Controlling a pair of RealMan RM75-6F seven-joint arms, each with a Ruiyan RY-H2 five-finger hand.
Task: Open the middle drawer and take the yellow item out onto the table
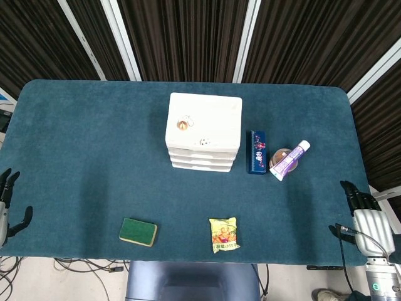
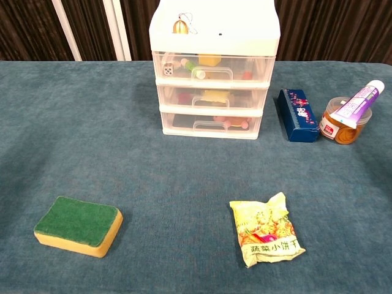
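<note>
Chest view: white plastic three-drawer cabinet (image 2: 214, 73) near table's far edge, middle drawer (image 2: 212, 99) shut, yellow item (image 2: 215, 95) inside it. Nothing done yet. Left hand (image 1: 7, 204) over the table's left edge and right hand (image 1: 366, 215) over its right edge, both empty, fingers spread. Blue box (image 2: 297, 114), jar with purple tube (image 2: 346, 112) right of cabinet. Green sponge (image 2: 78, 225), yellow snack packet (image 2: 266, 229) near front edge; neither blocks the drawer.

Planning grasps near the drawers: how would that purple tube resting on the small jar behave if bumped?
The purple tube lies tilted across the jar rim, so it would probably slide or roll off. It looks light and round-bodied, likely soft. The jar seems squat and steadier.
</note>
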